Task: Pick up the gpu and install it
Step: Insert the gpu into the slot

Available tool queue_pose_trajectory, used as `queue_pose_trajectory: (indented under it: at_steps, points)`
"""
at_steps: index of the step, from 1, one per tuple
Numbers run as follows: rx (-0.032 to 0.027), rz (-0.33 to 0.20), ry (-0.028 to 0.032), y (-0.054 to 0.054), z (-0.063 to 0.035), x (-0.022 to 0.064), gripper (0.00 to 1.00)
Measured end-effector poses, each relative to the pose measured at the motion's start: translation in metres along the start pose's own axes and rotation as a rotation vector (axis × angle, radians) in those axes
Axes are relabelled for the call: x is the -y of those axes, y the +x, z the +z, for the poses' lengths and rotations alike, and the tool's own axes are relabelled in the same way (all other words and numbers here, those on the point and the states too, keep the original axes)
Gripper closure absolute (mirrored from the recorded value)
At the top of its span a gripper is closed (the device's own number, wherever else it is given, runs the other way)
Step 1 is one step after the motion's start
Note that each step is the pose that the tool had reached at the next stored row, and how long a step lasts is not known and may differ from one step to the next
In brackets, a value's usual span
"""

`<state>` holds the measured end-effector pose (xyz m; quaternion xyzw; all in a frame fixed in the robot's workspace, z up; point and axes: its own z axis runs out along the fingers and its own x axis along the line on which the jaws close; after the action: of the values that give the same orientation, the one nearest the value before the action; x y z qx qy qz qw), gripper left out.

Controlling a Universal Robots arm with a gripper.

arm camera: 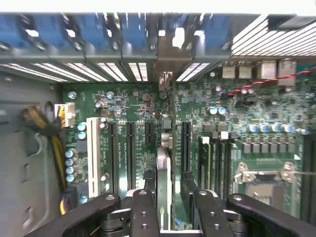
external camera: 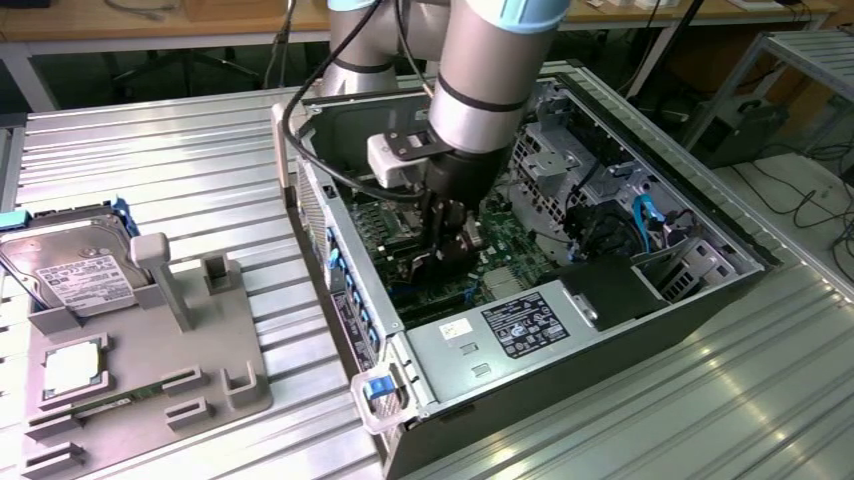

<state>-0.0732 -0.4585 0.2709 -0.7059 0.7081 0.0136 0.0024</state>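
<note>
The robot arm (external camera: 487, 70) reaches down into the open computer case (external camera: 627, 330) that lies on the metal tabletop (external camera: 160, 170). The gripper (external camera: 450, 245) is low inside the case, right above the green main board (arm camera: 143, 113). In the wrist view the two black fingers (arm camera: 143, 212) stand partly closed with a thin card between them, seen from its edge. This is the gpu (arm camera: 163, 173). So the gripper is closed on the gpu and holds it upright over the board. The card sits in line with the long black slots (arm camera: 130, 148), between one slot and the next, and its far end points to the silvery back wall of the case (arm camera: 168, 54). I cannot tell if the card is touching a slot or only just above it. In the exterior view, a gray holder tray (external camera: 147, 340) lies on the tabletop at about 9 o'clock from the case. A silver hard drive (external camera: 74, 265) with a white label leans in the tray, and a small square chip (external camera: 74, 368) lies flat at 6 o'clock from that drive.
</note>
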Motion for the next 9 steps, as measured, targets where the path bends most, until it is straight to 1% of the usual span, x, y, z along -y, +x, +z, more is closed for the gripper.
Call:
queue_pose_trajectory:
  at_steps: [3, 4, 7, 8, 9]
  points:
    - [-0.0003, 0.0, 0.0001, 0.0, -0.0133, -0.0002, 0.65]
    - [-0.0001, 0.0, 0.0002, 0.0, -0.0149, -0.0002, 0.65]
    - [0.0001, 0.0, 0.0003, 0.0, -0.0149, -0.0002, 0.65]
    - [0.0001, 0.0, 0.0003, 0.0, -0.0149, -0.0002, 0.67]
    - [0.0001, 0.0, 0.0003, 0.0, -0.0149, -0.0002, 0.73]
